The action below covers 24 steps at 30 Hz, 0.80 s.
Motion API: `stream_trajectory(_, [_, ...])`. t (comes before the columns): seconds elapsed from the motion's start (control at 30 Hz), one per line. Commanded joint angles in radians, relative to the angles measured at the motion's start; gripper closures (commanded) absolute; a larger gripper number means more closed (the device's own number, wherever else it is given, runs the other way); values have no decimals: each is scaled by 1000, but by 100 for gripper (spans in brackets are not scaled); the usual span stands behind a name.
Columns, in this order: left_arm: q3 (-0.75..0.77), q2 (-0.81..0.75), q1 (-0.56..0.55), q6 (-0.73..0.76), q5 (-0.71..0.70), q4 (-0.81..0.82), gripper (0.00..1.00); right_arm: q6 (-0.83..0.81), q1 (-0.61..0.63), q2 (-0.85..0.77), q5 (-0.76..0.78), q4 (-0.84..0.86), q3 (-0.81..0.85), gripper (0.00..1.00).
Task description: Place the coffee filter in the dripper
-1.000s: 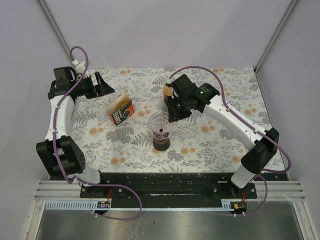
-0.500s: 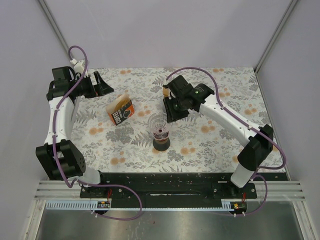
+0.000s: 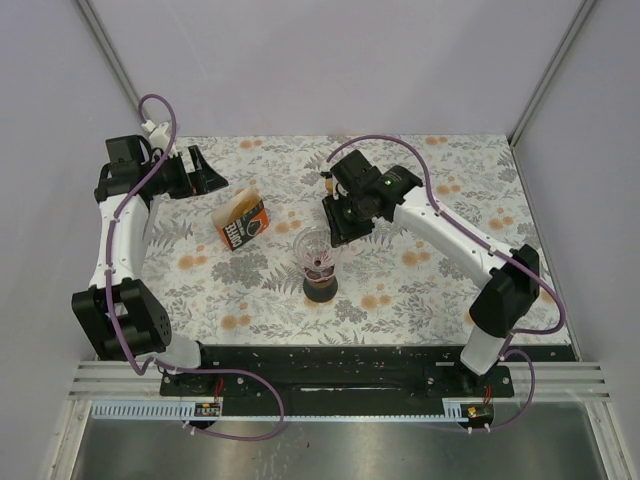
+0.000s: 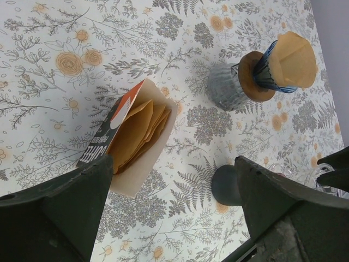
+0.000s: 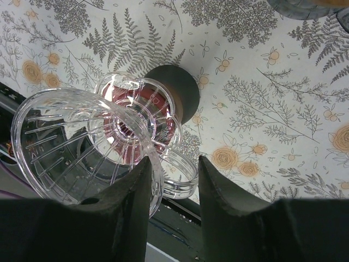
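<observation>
- My left pincer (image 3: 208, 170) is released, its fingers spread wide with nothing between them.
- The coffee filters (image 4: 136, 134) stand fanned in their open box (image 4: 101, 147), just ahead of that pincer and off towards its left finger, not touching it.
- From this wrist the stack's long axis runs on a slant across the gap. I judge the wrist must turn so the fingers close on the flat faces of one sheet.
- Further ahead of the left pincer stands a ribbed grey cup (image 4: 226, 87) with another paper on top, well apart from the box.
- The dripper (image 5: 82, 136), clear and with no paper in it, is held above the dark-based glass server by my right pincer (image 5: 173, 166), towards that pincer's left finger.
- The right pincer is closed, fingers only slightly parted, holding the dripper.
- The left arm is much nearer the filters, so I'd make the pick with it.
</observation>
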Motion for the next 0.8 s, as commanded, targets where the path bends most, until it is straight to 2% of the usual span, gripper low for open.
stream_trajectory(0.0, [-3,-20,7,25,-24,41,4,-39,5,31,-38,-43,52,80])
stream_trajectory(0.17, [-9,-19,7,32,-42,46,4,-49,7,31,-59,-57,86,50])
stream_trajectory(0.27, [-13,-19,4,45,-59,49,4,-59,7,28,-107,-54,112,38])
stream_trajectory(0.4, [-30,-13,-25,109,-180,61,4,-66,5,19,-128,-54,152,27])
stream_trajectory(0.6, [-41,26,-175,348,-474,58,9,-92,7,-29,-102,-54,216,22])
stream_trajectory(0.77, [-23,104,-212,460,-573,89,29,-115,5,-87,-52,5,198,21])
